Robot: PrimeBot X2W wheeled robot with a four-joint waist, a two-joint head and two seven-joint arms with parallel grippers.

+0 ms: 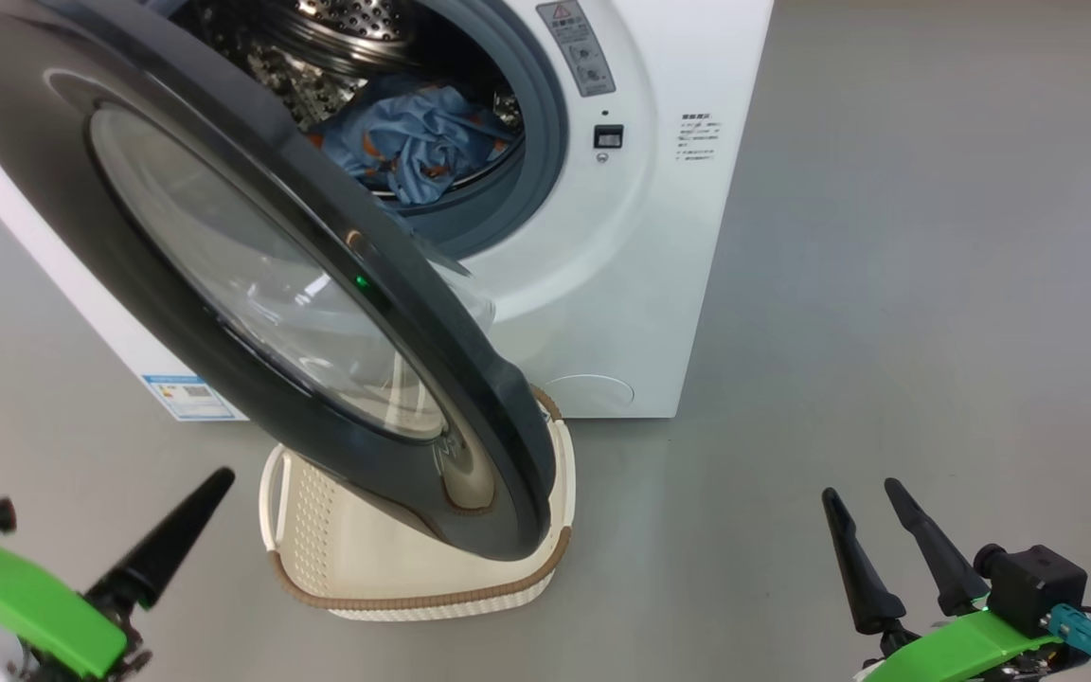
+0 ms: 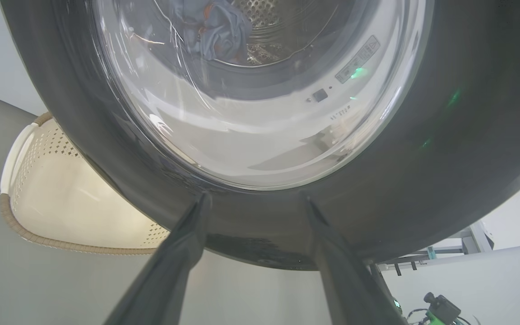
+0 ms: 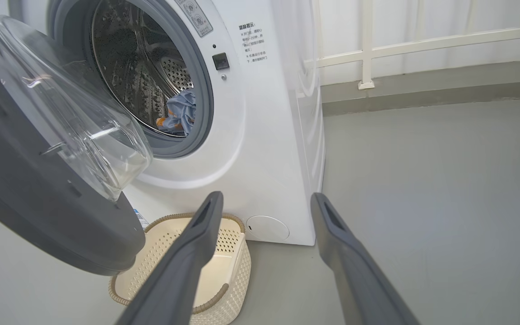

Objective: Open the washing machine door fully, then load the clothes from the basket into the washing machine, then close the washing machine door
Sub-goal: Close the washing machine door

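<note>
The washing machine (image 1: 659,284) stands with its drum exposed. The clothes (image 1: 413,142), light blue with orange patches, lie inside the drum; they also show as a bundle (image 3: 181,113) and through the door glass (image 2: 221,29). The washing machine door (image 1: 223,189) is swung part way out and hangs over the basket (image 1: 413,597). What shows of the basket's inside is bare (image 3: 224,289). My left gripper (image 2: 255,197) is open, its fingertips close before the door's lower dark rim (image 2: 445,158). My right gripper (image 1: 860,490) is open and holds nothing, well right of the basket.
A blue label (image 1: 187,396) is stuck low on the machine's front. Bare grey floor (image 1: 934,284) stretches to the right of the machine. A white railing (image 3: 366,45) and a wall run behind it.
</note>
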